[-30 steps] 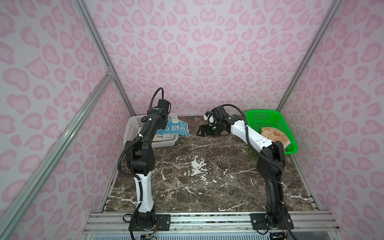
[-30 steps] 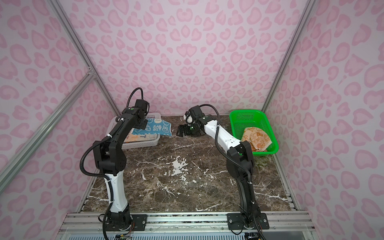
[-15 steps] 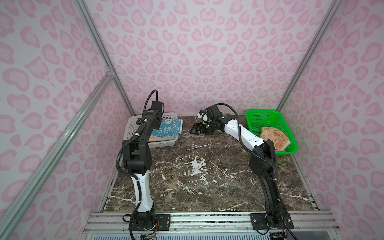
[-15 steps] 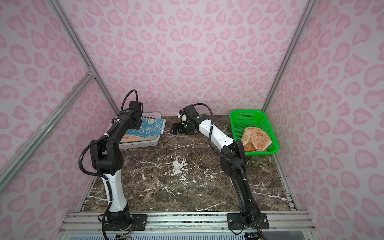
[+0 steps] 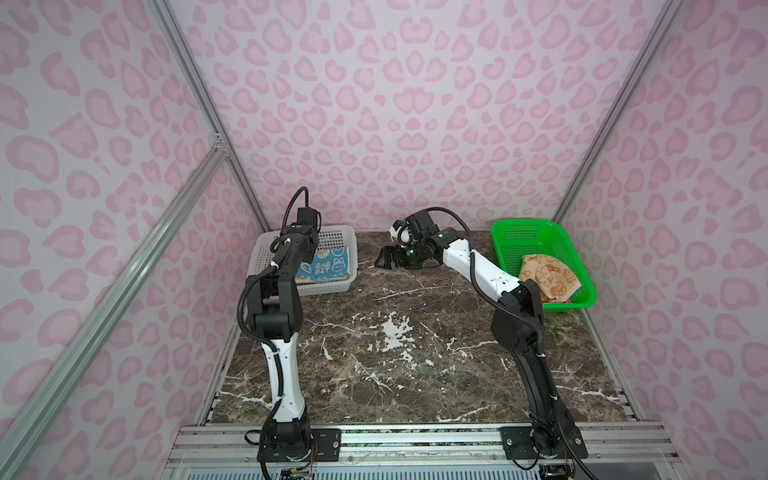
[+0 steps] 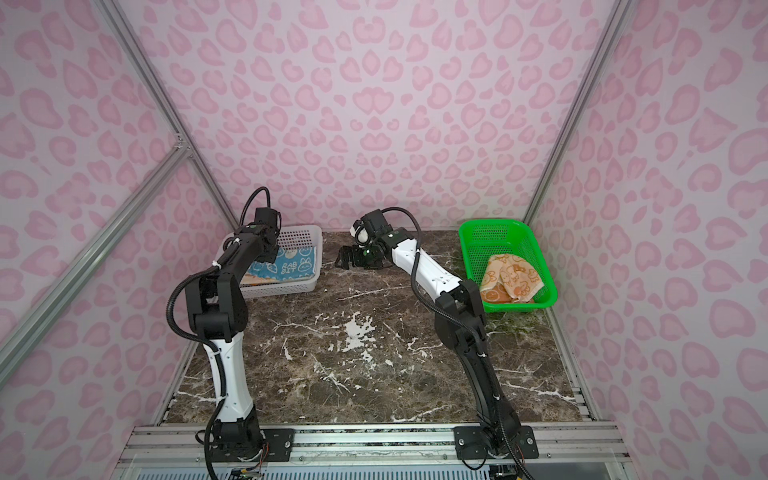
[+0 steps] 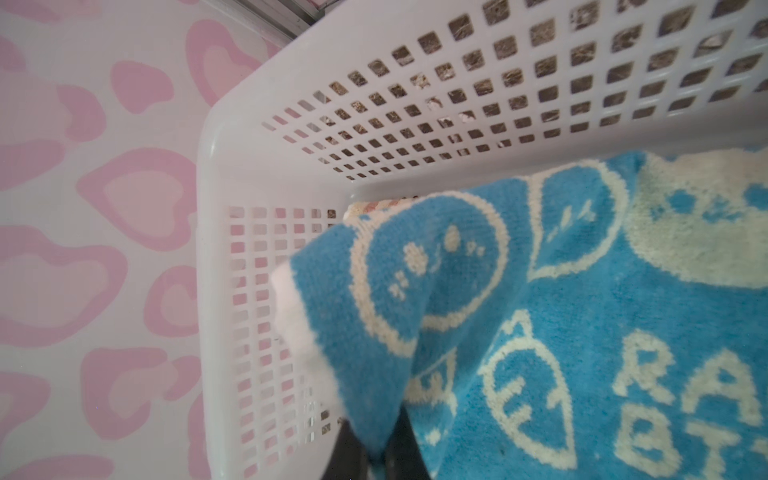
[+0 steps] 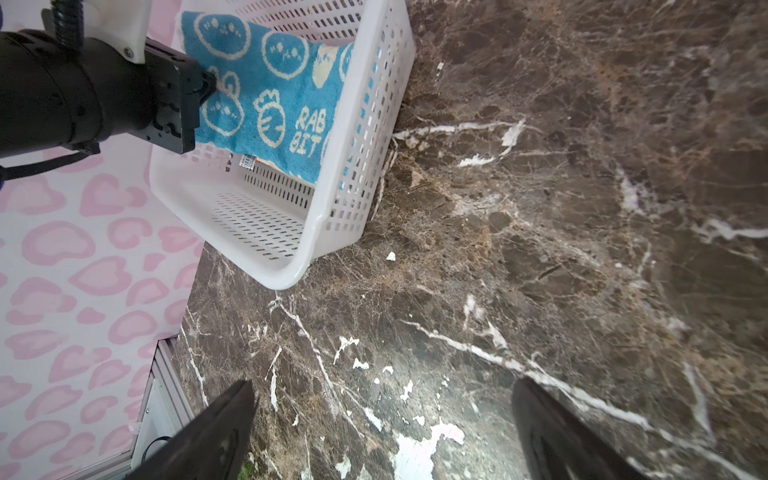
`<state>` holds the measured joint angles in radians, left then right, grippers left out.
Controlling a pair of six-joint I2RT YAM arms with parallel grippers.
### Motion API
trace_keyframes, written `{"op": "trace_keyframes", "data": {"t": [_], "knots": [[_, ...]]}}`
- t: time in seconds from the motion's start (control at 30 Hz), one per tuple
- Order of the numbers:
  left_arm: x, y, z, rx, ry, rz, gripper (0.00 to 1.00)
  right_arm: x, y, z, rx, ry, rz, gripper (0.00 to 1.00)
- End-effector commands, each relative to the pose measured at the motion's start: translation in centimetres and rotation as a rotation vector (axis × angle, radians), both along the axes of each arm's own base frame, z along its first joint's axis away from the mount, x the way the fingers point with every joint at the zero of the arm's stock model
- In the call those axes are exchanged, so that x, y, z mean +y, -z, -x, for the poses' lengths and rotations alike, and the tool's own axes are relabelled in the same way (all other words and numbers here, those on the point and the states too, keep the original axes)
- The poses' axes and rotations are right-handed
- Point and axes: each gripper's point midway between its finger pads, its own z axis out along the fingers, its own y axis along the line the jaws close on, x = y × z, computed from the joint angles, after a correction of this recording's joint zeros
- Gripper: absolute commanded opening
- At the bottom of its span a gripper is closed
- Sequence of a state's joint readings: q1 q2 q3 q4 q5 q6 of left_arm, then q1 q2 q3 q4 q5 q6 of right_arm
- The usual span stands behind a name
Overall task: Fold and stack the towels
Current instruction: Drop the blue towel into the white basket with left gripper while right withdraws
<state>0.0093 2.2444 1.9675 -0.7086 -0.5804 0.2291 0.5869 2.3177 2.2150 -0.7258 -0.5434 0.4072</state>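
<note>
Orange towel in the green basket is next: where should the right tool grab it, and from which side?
Probably the far edge of the orange towel, where the cloth is broad and blunt. Come straight down from above: the walls of the green basket close off the sides, and the towel lies bunched toward the near wall. The right tool is open and empty.

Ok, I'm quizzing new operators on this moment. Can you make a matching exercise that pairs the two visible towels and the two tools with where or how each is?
Things:
1. blue towel
2. orange towel
3. left tool
4. right tool

Places or states:
A. open, holding nothing
B. in green basket
C. shut on a towel corner
D. in white basket

Pairs: 1-D, 2-B, 3-C, 4-A
</note>
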Motion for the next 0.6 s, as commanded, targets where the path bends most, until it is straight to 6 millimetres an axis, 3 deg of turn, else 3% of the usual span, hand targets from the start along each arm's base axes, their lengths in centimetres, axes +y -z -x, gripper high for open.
{"op": "trace_keyframes", "data": {"t": [0.0, 0.27, 0.3, 0.33, 0.37, 0.4, 0.43, 0.57], "knots": [[0.7, -0.1, -0.2, -0.005, -0.019, -0.034, 0.04, 0.0, 0.6, 0.2, 0.012, -0.006, 0.008, 0.98], [2.0, -0.1, -0.2, -0.009, -0.065, -0.089, 0.05, -0.2, 0.1, 0.5, 0.01, -0.006, 0.01, 0.98], [2.1, -0.1, -0.3, -0.012, -0.073, -0.089, 0.13, -0.3, 0.0, 0.6, 0.006, -0.007, 0.015, 0.98], [2.1, -0.2, -0.2, -0.017, -0.084, -0.085, 0.29, -0.5, -0.1, 0.6, 0.003, -0.004, 0.02, 0.98], [2.2, -0.4, -0.1, -0.021, -0.094, -0.083, 0.51, -0.7, 0.2, 0.6, 0.005, -0.004, 0.028, 0.98], [2.2, -0.7, -0.1, -0.032, -0.106, -0.08, 0.93, -1.1, -1.1, 0.7, -0.015, 0.001, 0.022, 0.98], [2.2, -1.0, -0.1, -0.04, -0.115, -0.078, 0.98, -1.3, -1.5, 0.7, -0.023, 0.005, 0.023, 0.98], [2.0, -3.3, 0.1, -0.094, -0.137, -0.052, 0.98, -3.2, -3.0, 0.7, -0.054, 0.031, 0.04, 0.98]]}}
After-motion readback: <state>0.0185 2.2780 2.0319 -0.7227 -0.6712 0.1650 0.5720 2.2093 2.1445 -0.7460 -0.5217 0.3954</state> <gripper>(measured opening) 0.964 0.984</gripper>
